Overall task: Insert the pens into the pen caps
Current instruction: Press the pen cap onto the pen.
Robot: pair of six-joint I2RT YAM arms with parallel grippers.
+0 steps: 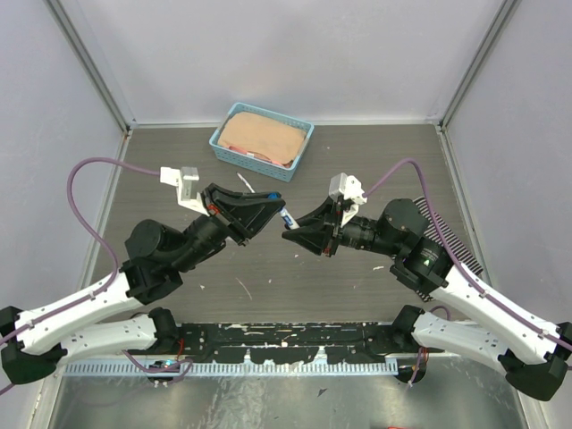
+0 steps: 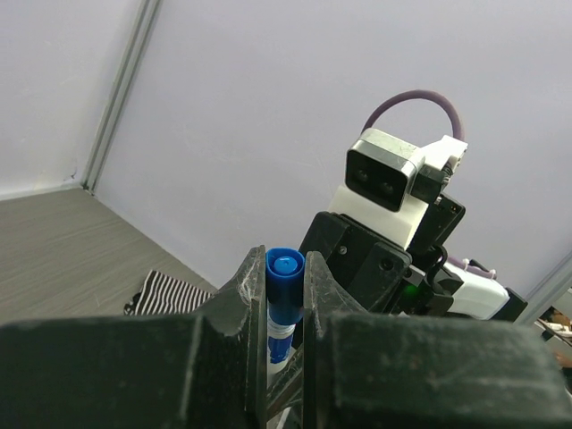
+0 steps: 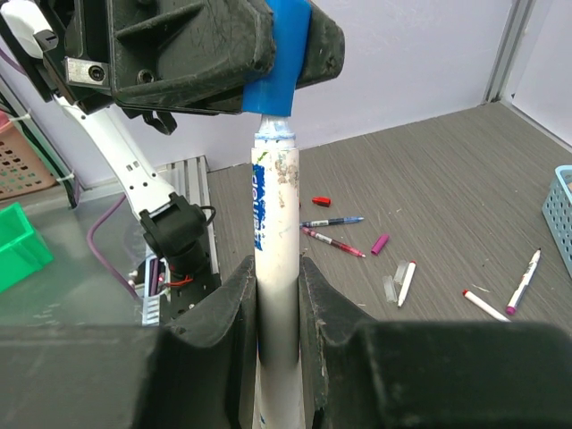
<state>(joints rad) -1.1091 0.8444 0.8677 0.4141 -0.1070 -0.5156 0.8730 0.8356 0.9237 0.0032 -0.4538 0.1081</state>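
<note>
Right now, at the bottom centre of the right wrist view, the right gripper [image 3: 277, 273] is clamped on the white barrel of a pen [image 3: 275, 206], which stands upright up the middle of the frame. Just above, the pen's blue tip meets the mouth of the blue cap [image 3: 279, 85], pinched by the left gripper [image 2: 284, 264] at the top centre. The tip's collar shows below the cap, so I judge the cap not fully seated.

To finish well, barrel and cap should be held on one line and pressed straight along it, neither grip slackening before the cap stops. Any tilt would likely jam the tip against the cap's rim.

Farther off, on the table [image 3: 447, 179] at centre right, lie two spare caps, a red cap [image 3: 321, 201] and a magenta cap [image 3: 380, 243]. Around them I count five loose pens [image 3: 407, 281], though the two slimmest are too small to be sure. At the far right edge sits one blue basket [image 3: 561, 210].
</note>
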